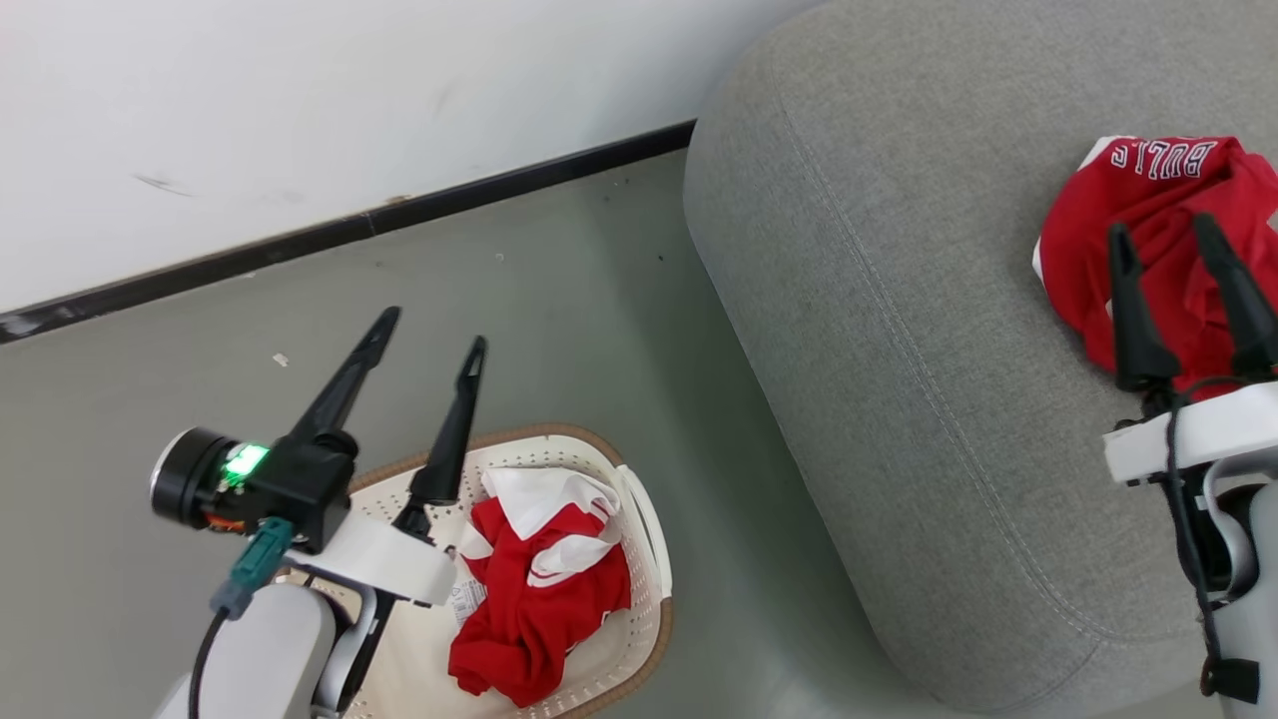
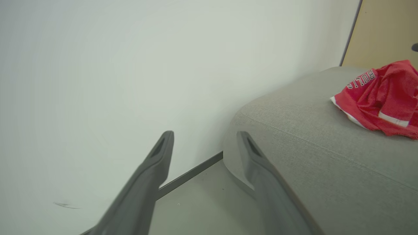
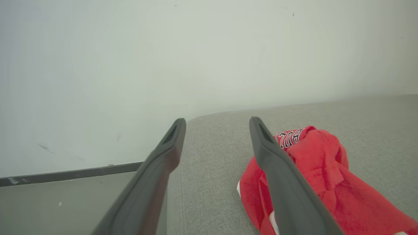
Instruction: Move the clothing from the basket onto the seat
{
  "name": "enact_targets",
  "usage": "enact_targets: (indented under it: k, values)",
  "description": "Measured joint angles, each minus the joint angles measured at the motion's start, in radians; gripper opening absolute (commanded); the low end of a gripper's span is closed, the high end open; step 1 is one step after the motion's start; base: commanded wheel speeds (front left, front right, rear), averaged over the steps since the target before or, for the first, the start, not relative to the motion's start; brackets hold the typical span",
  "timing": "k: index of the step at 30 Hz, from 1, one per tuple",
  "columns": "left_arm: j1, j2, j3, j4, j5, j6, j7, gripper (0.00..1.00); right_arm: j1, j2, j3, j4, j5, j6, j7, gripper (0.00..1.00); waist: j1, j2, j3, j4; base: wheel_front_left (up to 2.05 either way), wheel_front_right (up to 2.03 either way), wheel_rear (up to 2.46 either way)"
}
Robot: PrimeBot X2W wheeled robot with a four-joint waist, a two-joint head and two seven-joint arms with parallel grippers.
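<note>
One of two down! The first jersey [image 1: 1158, 185] lay crumpled on the seat [image 1: 899, 350], right ahead of the right gripper [image 1: 1160, 224], whose fingers stood apart and empty. The second jersey [image 1: 539, 599] sat in the basket [image 1: 649, 559], just beside the base of the left gripper [image 1: 431, 328], which was also spread wide and holding nothing. By my reckoning, half the job was left. The head view gave us that basket; the left wrist view offered instead a tan panel [image 2: 385, 32] beyond the seat, past its fingertips.
</note>
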Motion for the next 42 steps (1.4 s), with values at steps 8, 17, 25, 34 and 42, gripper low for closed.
enact_targets:
  k: [8, 17, 25, 34, 42]
  values:
    - [0.086, -0.003, 0.101, 0.03, -0.047, 0.063, -0.017, 1.0, -0.007, 0.026, 0.102, -0.029, -0.051, 0.0, 0.0, 1.0, 0.0, 0.0, -0.049, 0.044, 0.0, 0.0, 0.0]
    - [0.18, -0.01, 0.181, 0.054, -0.079, 0.105, -0.021, 1.0, -0.004, 0.064, 0.156, -0.03, -0.115, 0.0, 0.0, 1.0, 0.0, 0.0, -0.106, 0.102, 0.0, 0.0, 0.0]
    - [0.25, -0.035, 0.232, 0.042, -0.078, 0.122, -0.021, 1.0, 0.068, 0.093, 0.187, -0.032, -0.133, 0.0, 0.0, 1.0, -0.0001, 0.0, -0.159, 0.156, 0.0, 0.0, 0.0]
    - [0.337, -0.044, 0.267, 0.027, -0.073, 0.122, -0.021, 1.0, 0.206, 0.119, 0.162, -0.059, -0.158, 0.0, 0.0, 1.0, -0.0001, 0.0, -0.229, 0.213, 0.0, 0.0, 0.0]
    - [0.388, -0.055, 0.274, 0.024, -0.068, 0.121, -0.021, 1.0, 0.317, 0.13, 0.139, -0.073, -0.17, 0.0, 0.0, 1.0, 0.0, 0.0, -0.277, 0.239, 0.0, 0.0, 0.0]
